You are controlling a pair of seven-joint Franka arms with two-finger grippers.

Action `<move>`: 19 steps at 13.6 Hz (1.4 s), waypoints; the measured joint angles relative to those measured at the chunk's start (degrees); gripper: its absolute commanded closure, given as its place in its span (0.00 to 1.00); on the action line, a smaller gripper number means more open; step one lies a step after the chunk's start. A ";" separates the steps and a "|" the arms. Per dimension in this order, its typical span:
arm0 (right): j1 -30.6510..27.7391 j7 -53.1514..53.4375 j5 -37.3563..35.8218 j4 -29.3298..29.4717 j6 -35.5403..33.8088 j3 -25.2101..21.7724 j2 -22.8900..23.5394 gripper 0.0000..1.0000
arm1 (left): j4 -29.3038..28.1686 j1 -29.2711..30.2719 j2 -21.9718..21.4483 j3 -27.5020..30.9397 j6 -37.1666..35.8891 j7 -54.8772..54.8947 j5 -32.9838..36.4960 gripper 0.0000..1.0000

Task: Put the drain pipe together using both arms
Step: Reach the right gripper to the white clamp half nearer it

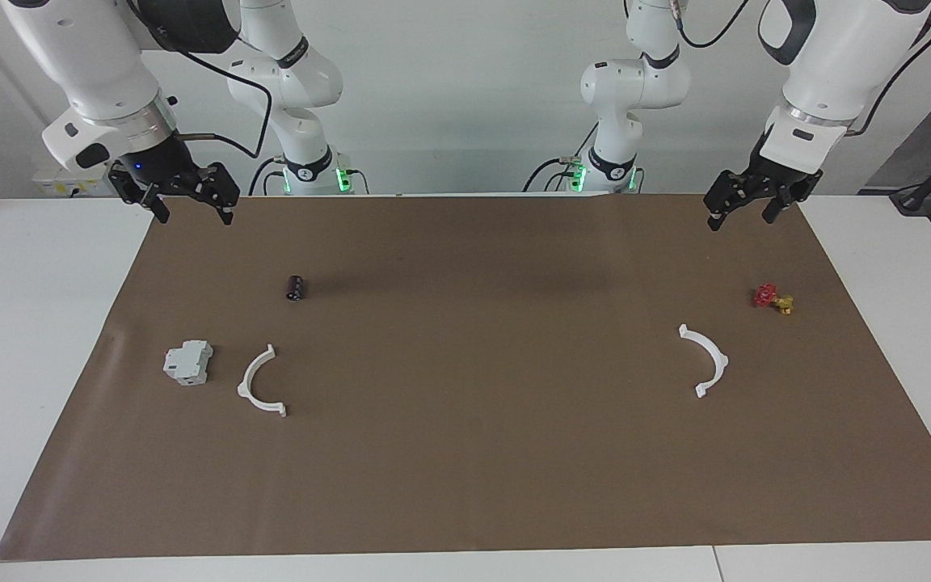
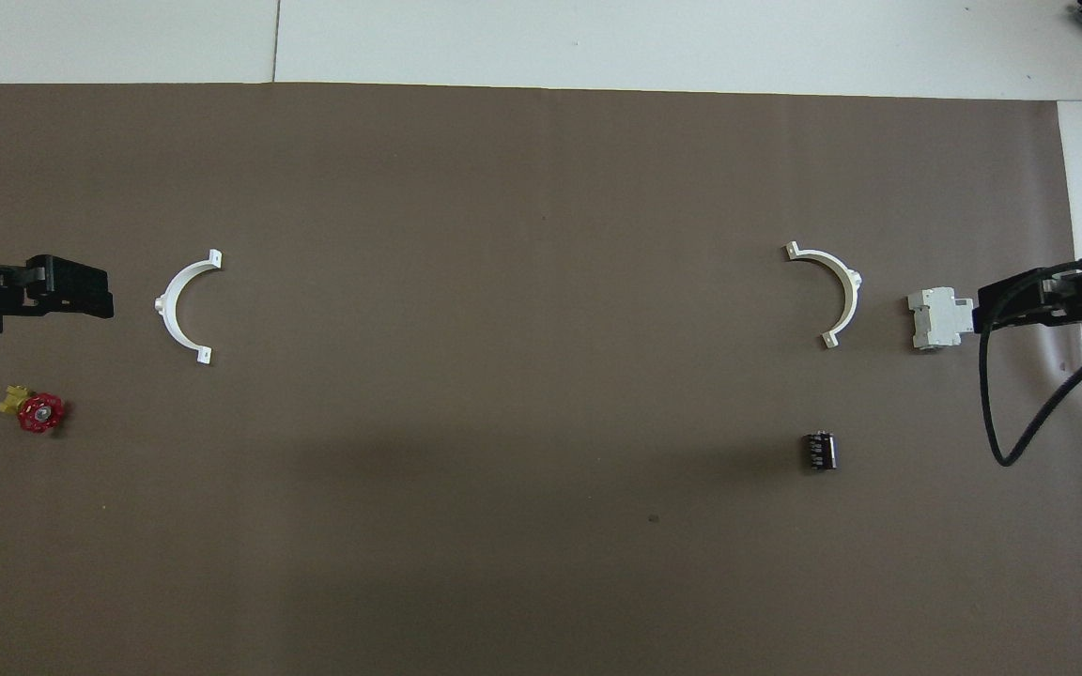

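Bare brown mat (image 1: 465, 485) fills the part of the table farthest from the robots, with nothing set on it up to its edge, where white table (image 1: 29, 364) shows around it. Two white half-ring arcs of the drain pipe are laid well apart on the mat. One arc (image 1: 260, 383) (image 2: 834, 294) is found toward the right arm's end, just beside a grey-white boxy block (image 1: 188, 361) (image 2: 939, 317) but not touching it. A small black cylinder (image 1: 296, 287) (image 2: 819, 450) is seen nearer to the robots than that arc. The other arc (image 1: 706, 360) (image 2: 186, 305) is placed toward the left arm's end, with a red and yellow valve piece (image 1: 772, 298) (image 2: 34, 410) near the mat's side edge and nearer to the robots. A wide stretch of clear mat is left between the two arcs.

The right gripper (image 1: 188, 208) (image 2: 1020, 305) is held raised over the mat's side edge at its own end, fingers spread wide and gripping nothing. The left gripper (image 1: 744, 212) (image 2: 71, 289) is held raised over the mat's side edge at its end, likewise spread wide and gripping nothing.
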 measured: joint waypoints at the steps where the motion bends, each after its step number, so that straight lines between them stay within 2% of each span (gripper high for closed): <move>1: 0.00 0.00 0.00 0.00 0.00 0.00 0.00 0.00 | 0.00 -0.08 -0.02 -0.02 0.00 0.00 0.00 0.00; 7: 0.00 0.00 0.07 -0.36 1.34 0.02 -0.07 0.00 | 0.00 -0.12 -0.17 -0.12 0.01 0.01 0.00 0.00; 10: 0.02 -0.02 0.10 -6.14 10.29 0.14 -1.12 0.00 | 0.00 -0.12 -0.17 -0.12 0.01 0.01 0.00 0.00; 12: 0.04 -3.68 1.10 -9.85 14.76 0.19 -0.60 0.00 | 0.00 -0.12 -0.17 -0.12 0.03 0.01 0.00 0.00; 15: -0.42 -14.98 4.12 -12.33 24.40 0.06 5.03 0.00 | 0.00 -0.12 -0.17 -0.12 0.11 0.01 0.00 0.00; 19: -1.18 -26.86 4.37 -13.81 39.63 -0.09 16.78 0.00 | 0.00 -0.13 -0.17 -0.13 0.32 0.01 0.00 0.00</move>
